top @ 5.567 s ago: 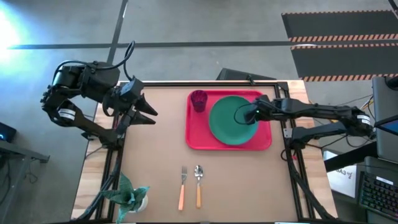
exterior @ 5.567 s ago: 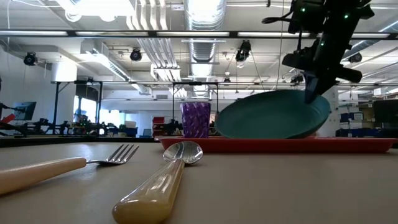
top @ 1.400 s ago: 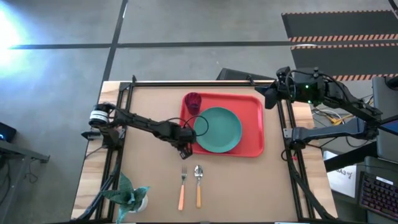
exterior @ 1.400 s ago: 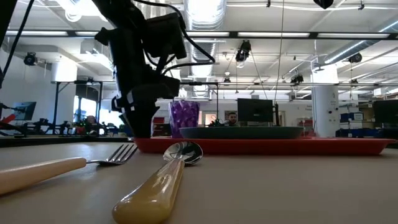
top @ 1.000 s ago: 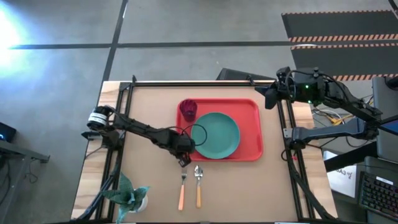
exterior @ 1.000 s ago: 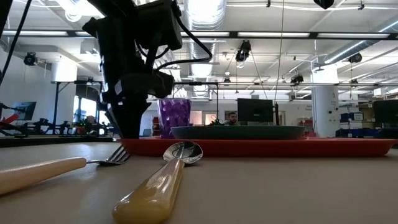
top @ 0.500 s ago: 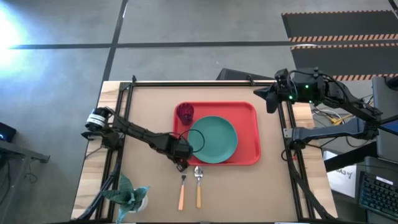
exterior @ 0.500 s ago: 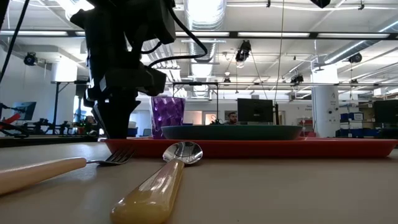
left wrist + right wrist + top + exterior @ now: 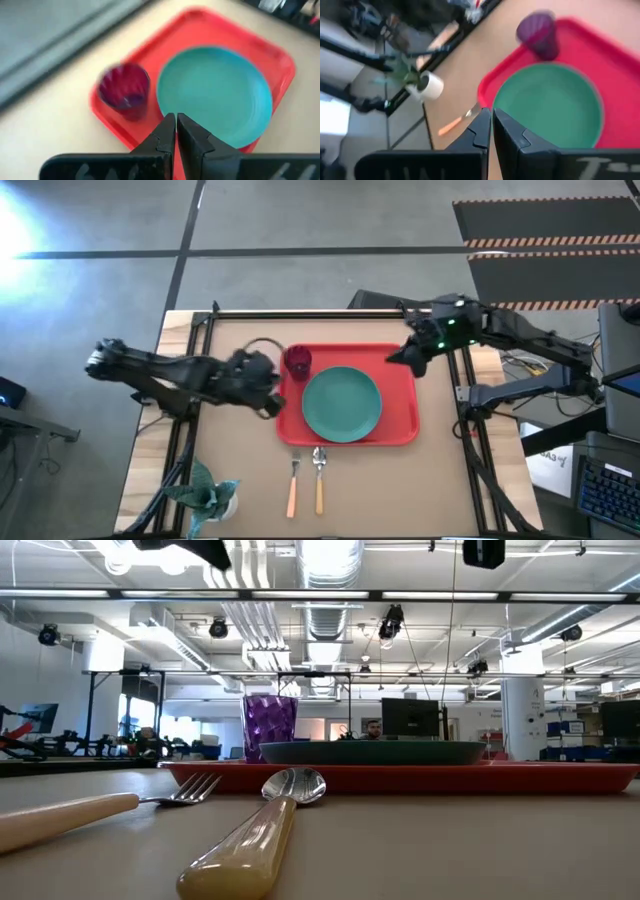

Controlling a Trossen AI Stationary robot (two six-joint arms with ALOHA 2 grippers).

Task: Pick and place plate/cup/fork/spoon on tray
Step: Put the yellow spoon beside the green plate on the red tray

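Observation:
The red tray (image 9: 400,370) lies at the table's middle. On it the teal plate (image 9: 341,404) lies flat and the purple cup (image 9: 297,361) stands upright at its far left corner. The fork (image 9: 293,485) and spoon (image 9: 319,480) lie side by side on the table just near of the tray. My left gripper (image 9: 272,395) is shut and empty, raised above the table beside the tray's left edge; the left wrist view (image 9: 175,125) looks down on the cup and plate. My right gripper (image 9: 395,358) is shut and empty, raised over the tray's far right part.
A pale green plant in a pot (image 9: 210,495) stands at the table's near left corner. Black frame rails (image 9: 185,450) run along the table's left and right edges. Bare tabletop lies left of the tray and right of the spoon.
My left gripper, low at the tray's near left corner, slid the tray with plate and cup a little toward the table's near left. It then rose and drew back toward the left. My right gripper has moved from the far right rail toward the left, over the tray.

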